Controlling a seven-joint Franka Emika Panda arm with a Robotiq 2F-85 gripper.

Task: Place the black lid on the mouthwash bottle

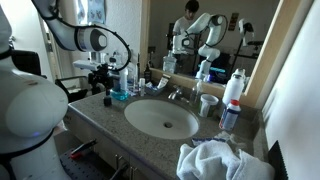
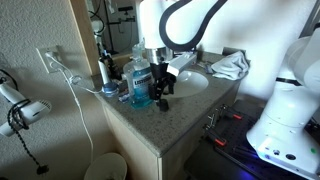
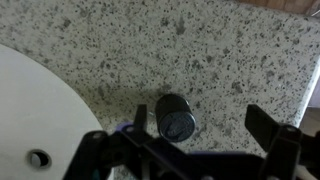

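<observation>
Hanging low over the speckled desk (image 1: pixel 100 118), the tool (image 1: pixel 100 80) shows in an exterior view as a dark lump at the end of the white arm. It's close by the mouthwash bottle (image 1: pixel 122 88), which stands upright near the back of the desk. It's too small and dark there to tell how the fingers are set, but I can pick out the lid just below it. The oval sink (image 1: pixel 160 118) is in the middle. A white bottle with a red top (image 1: pixel 235 90) stands well past it, and a crumpled towel (image 1: pixel 220 160) lies at the front.

In an exterior view from the desk's end, the tool (image 2: pixel 160 88) is just beside the mouthwash bottle (image 2: pixel 140 85), on its sink side. There's blue liquid in the bottle's lower part.

The wrist view is the clear one. The black lid (image 3: pixel 177 118) sits on bare granite, with the white sink rim curving off to its left. The tool (image 3: pixel 182 135) is spread wide, with a finger on either side of the lid and neither touching it, so it's holding nothing.
</observation>
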